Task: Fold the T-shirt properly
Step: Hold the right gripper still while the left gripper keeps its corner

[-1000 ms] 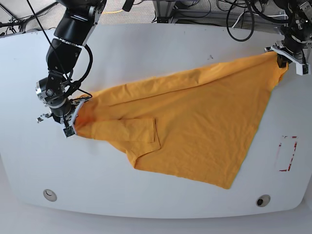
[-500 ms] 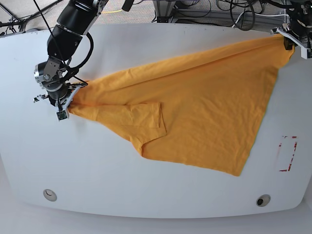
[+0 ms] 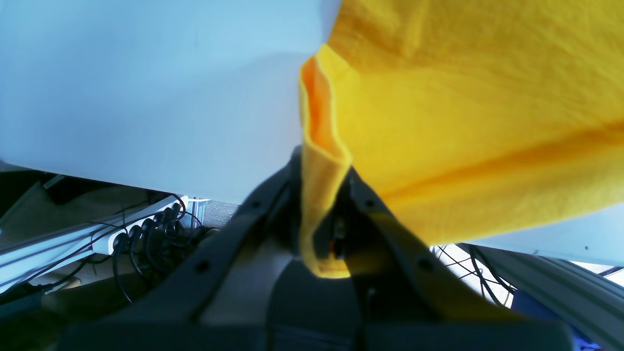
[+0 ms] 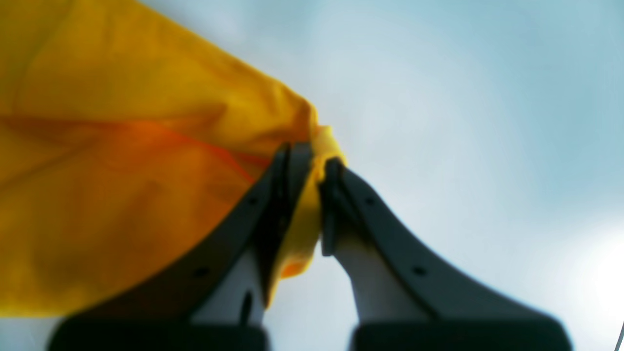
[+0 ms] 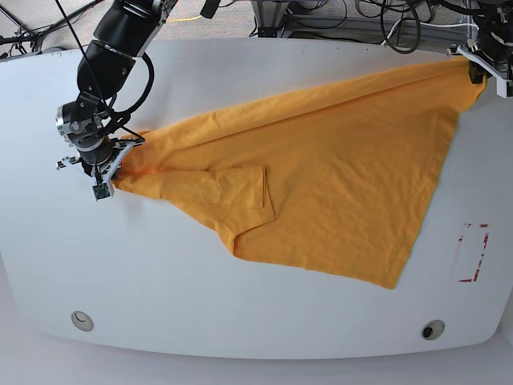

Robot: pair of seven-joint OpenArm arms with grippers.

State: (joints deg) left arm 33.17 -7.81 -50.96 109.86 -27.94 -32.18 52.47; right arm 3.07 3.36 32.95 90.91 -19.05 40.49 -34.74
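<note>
on my base view i see a red-outlined rectangle (image 5: 471,253) marked near the table's right edge, well apart from the cloth, and two round grommets (image 5: 81,321) set into the near edge. nothing lies between the two arms except the shirt itself. behind the far edge there is a tangle of black cables (image 5: 385,20), and the left wrist view picks up a white power strip (image 3: 141,226) with plugs below the table edge.

the table (image 5: 240,305) is white, matte and broad with rounded corners.

the t-shirt (image 5: 321,184) is orange-yellow and lies spread across the middle and right of the table, stretched in a long diagonal from the left side up to the far right corner. one short sleeve (image 5: 232,192) lies folded flat on top of the body, and the lower hem comes to a point toward the near right. i can't make out any lettering from here.

my right gripper (image 5: 103,164) is pinching a bunched corner of the shirt at the left, its fingers (image 4: 292,195) pressed together on the fabric. my left gripper (image 5: 481,70) is clamped on the opposite corner at the far right edge, with cloth wedged between the fingers (image 3: 360,204).
</note>
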